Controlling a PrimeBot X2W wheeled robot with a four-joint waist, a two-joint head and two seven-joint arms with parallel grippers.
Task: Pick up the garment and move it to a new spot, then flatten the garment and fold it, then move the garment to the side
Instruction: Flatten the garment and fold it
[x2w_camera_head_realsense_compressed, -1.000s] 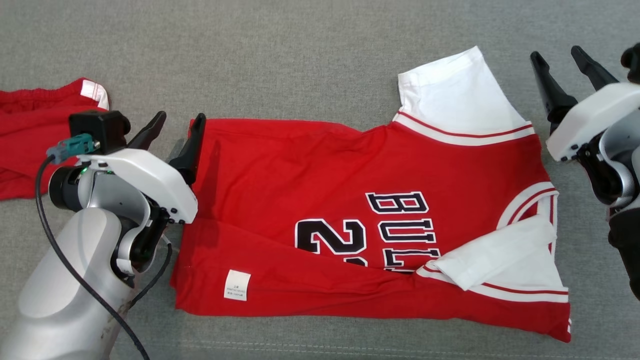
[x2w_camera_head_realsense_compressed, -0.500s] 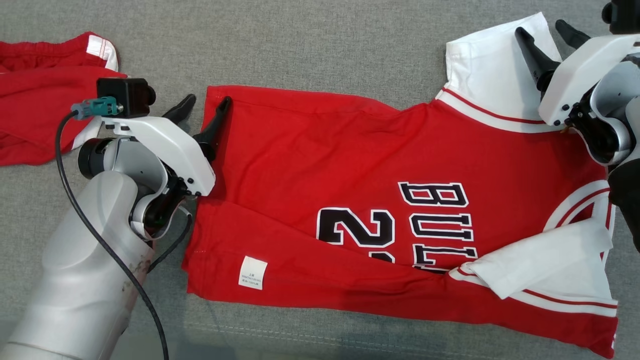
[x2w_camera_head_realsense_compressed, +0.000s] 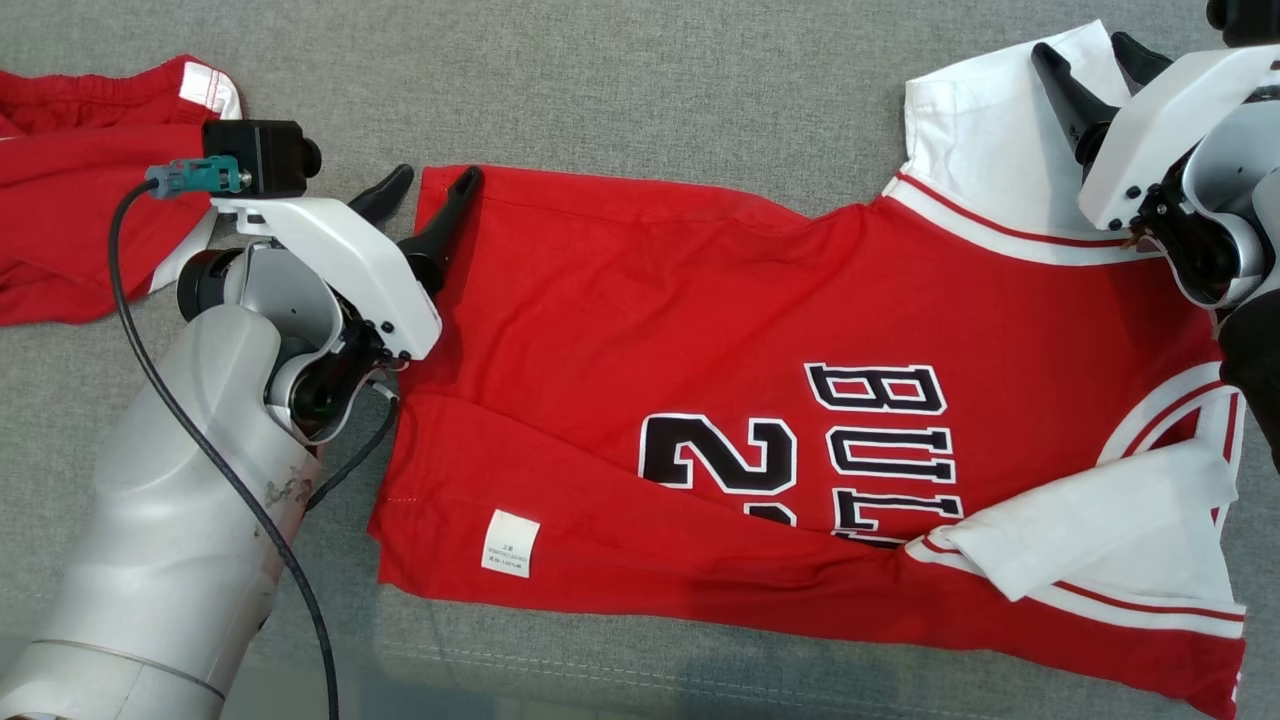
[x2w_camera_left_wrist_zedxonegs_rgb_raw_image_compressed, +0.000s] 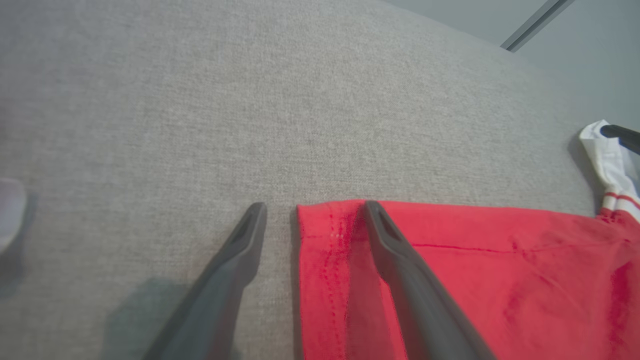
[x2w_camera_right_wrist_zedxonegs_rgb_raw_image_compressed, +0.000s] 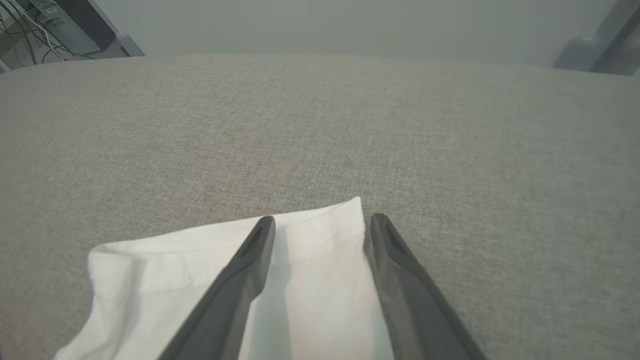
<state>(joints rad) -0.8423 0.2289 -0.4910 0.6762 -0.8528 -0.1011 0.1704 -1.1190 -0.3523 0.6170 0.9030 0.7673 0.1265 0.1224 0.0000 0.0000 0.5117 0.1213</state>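
Two long, dark, tapered fingers of the left gripper (x2w_camera_head_realsense_compressed: 435, 180) stand spread, straddling the hemmed corner of the red knit basketball jersey (x2w_camera_head_realsense_compressed: 650, 330). One finger lies over the red cloth, the other over the grey woven upholstery surface (x2w_camera_head_realsense_compressed: 650, 90) just beside the edge. The jersey lies across the middle of this surface, its smooth cloth rippled by shallow creases, with blocky black letters and numerals outlined in white. A long flap along its near edge is folded over and carries a small white rectangular care label (x2w_camera_head_realsense_compressed: 510, 545). One white short sleeve (x2w_camera_head_realsense_compressed: 980, 130), joined by a red-and-white band, sticks out at the far right. The right gripper (x2w_camera_head_realsense_compressed: 1080, 48) is spread too and pinches nothing, one finger over that sleeve and the other just off its stitched corner. A second white sleeve (x2w_camera_head_realsense_compressed: 1100, 520) is folded over the jersey's near right part. A crumpled red garment with white trim (x2w_camera_head_realsense_compressed: 60, 230) lies well apart at the far left
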